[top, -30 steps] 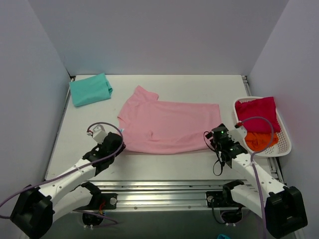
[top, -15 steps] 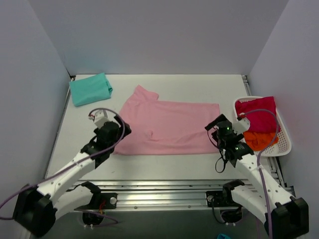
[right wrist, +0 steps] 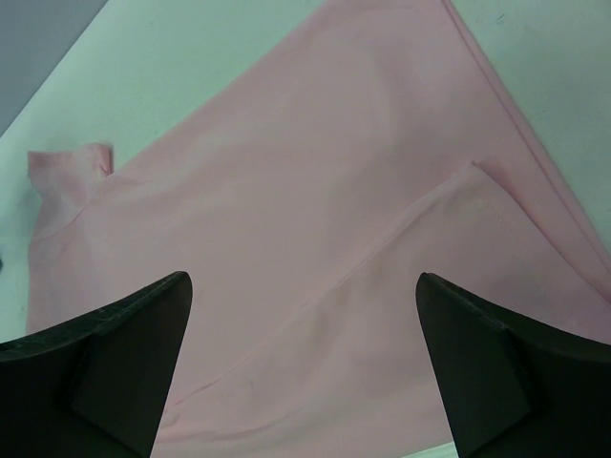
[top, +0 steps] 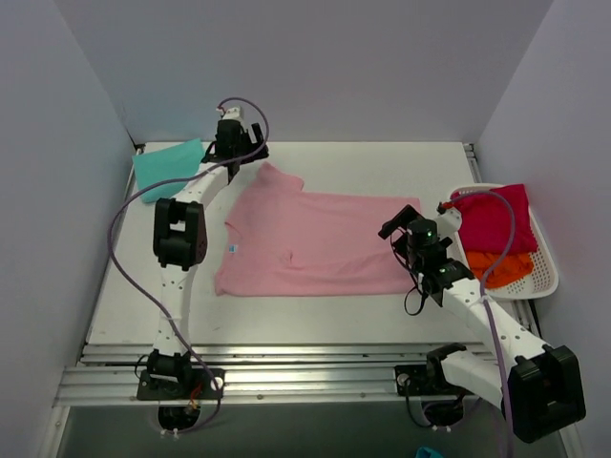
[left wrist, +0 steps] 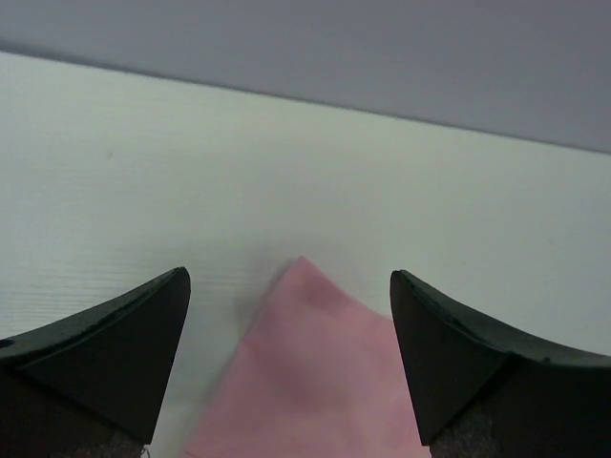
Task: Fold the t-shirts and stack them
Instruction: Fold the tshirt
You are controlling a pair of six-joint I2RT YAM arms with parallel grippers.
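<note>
Pink t-shirt (top: 315,243) lies flat and smooth, a doubled layer edge showing, its long axis running side to side between the two arms. Right gripper (right wrist: 301,286) hovers over the hem end, jaws wide and empty, with cloth directly beneath. Farther out, left gripper (left wrist: 286,281) is spread wide too, holding nothing, and the sleeve tip (left wrist: 304,262) sits just under its gap. Each arm looks nearest its own end. Teal t-shirt (top: 172,170) rests folded to that gripper's left.

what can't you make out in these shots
- Top view: orange t-shirt mostly buried under the crimson t-shirt in the basket.
- Top view: teal t-shirt, right edge hidden behind the left arm.
- Wrist views: pink t-shirt cut off by frame edges.
</note>
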